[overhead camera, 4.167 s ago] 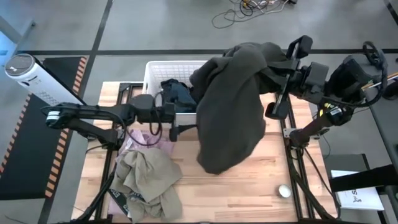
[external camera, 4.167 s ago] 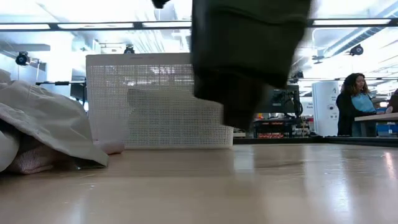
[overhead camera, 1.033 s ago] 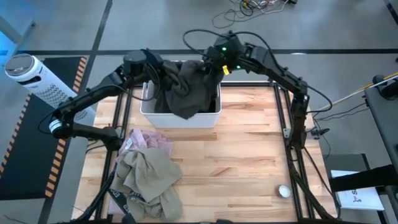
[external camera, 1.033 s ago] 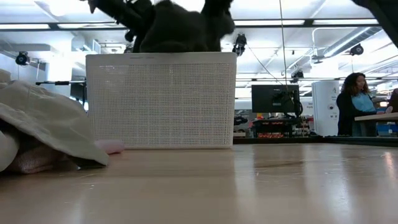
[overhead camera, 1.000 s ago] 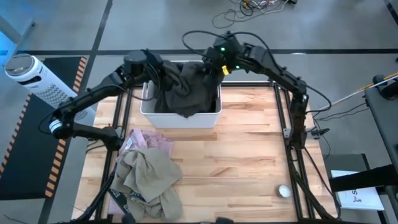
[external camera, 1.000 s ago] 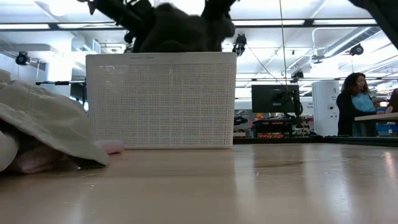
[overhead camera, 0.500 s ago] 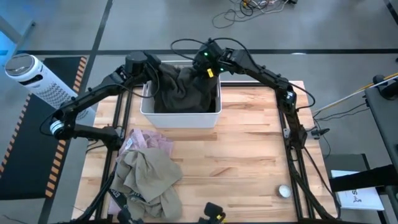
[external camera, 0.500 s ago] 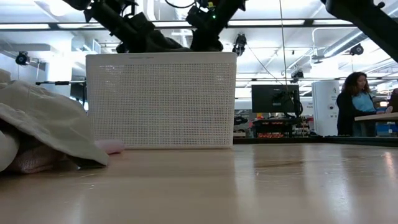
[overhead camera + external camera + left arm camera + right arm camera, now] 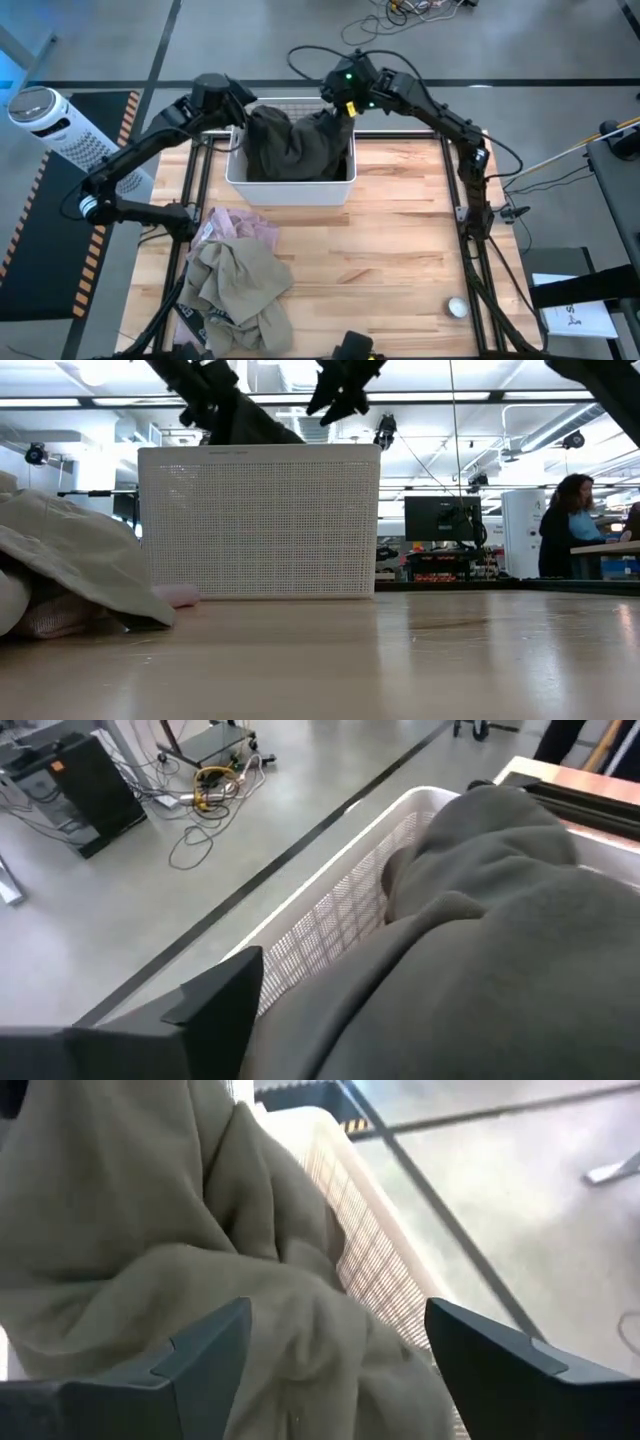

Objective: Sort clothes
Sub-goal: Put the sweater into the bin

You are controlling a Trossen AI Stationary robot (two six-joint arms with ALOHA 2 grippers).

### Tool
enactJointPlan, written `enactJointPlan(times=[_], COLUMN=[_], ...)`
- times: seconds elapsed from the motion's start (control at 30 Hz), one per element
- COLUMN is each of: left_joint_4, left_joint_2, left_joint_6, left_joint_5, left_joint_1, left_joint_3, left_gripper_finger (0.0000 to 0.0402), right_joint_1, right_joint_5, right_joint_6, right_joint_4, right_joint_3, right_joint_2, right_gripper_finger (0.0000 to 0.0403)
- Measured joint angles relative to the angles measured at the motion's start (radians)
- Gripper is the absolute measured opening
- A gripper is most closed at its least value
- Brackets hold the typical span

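A white plastic bin (image 9: 290, 190) stands at the table's far edge, and a dark olive garment (image 9: 295, 145) is heaped inside it, peeking over the rim (image 9: 250, 425). My left gripper (image 9: 238, 108) hovers at the bin's far left corner. In its wrist view only one finger (image 9: 200, 1010) shows, far to one side, and the garment (image 9: 480, 950) covers the rest. My right gripper (image 9: 338, 103) is open above the bin's far right part, its fingers spread over the garment (image 9: 200, 1230). A khaki-tan garment (image 9: 240, 285) and a pale pink shirt (image 9: 240, 225) lie on the table's near left. My left gripper stands close over the garment's far left part (image 9: 330, 1010). The cloth hides its second finger, so whether it touches the cloth I cannot tell.
A small white round object (image 9: 457, 307) sits near the table's near right corner, with bare wood between it and the bin. A white cylinder (image 9: 50, 120) stands off the table to the left. A person (image 9: 560, 525) is at a desk in the room behind.
My right gripper has opened and let go of the dark olive garment. It was bulging above the bin and hanging over its near wall; now it has sunk inside the bin. Both grippers have come down, the right one much further than the left.
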Motion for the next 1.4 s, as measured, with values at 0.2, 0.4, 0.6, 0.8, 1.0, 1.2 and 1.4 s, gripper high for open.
enactJointPlan(times=[0.2,0.4,0.6,0.8,1.0,1.2,1.4], left_joint_4=[-0.176,-0.308,-0.376,-0.326,-0.326,-0.314,-0.302], left_joint_2=[-0.013,-0.026,-0.04,-0.113,-0.204,-0.281,-0.31], left_joint_6=[0.024,0.046,0.061,0.058,0.026,-0.003,-0.022], left_joint_5=[0.026,0.028,0.059,0.135,0.135,0.134,0.134], left_joint_1=[-0.003,-0.003,-0.003,-0.003,-0.003,-0.003,-0.003], left_joint_3=[0.127,0.155,0.137,0.138,0.138,0.138,0.138], left_gripper_finger=[0.0315,0.0295,0.0274,0.0276,0.0287,0.0276,0.0259], right_joint_1=[0.005,0.007,0.03,0.043,0.062,0.081,0.074], right_joint_5=[-0.01,-0.152,-0.233,-0.342,-0.349,-0.341,-0.27], right_joint_6=[-0.015,-0.012,-0.033,-0.034,0.011,0.074,0.128], right_joint_4=[0.018,0.024,0.086,0.107,0.105,0.103,0.059], right_joint_3=[0.002,0.001,-0.002,-0.002,-0.003,-0.003,-0.003], right_joint_2=[-0.036,-0.033,0.017,0.113,0.244,0.363,0.406], right_gripper_finger=[0.0264,0.019,0.0084,0.0006,0.0003,0.0001,0.0])
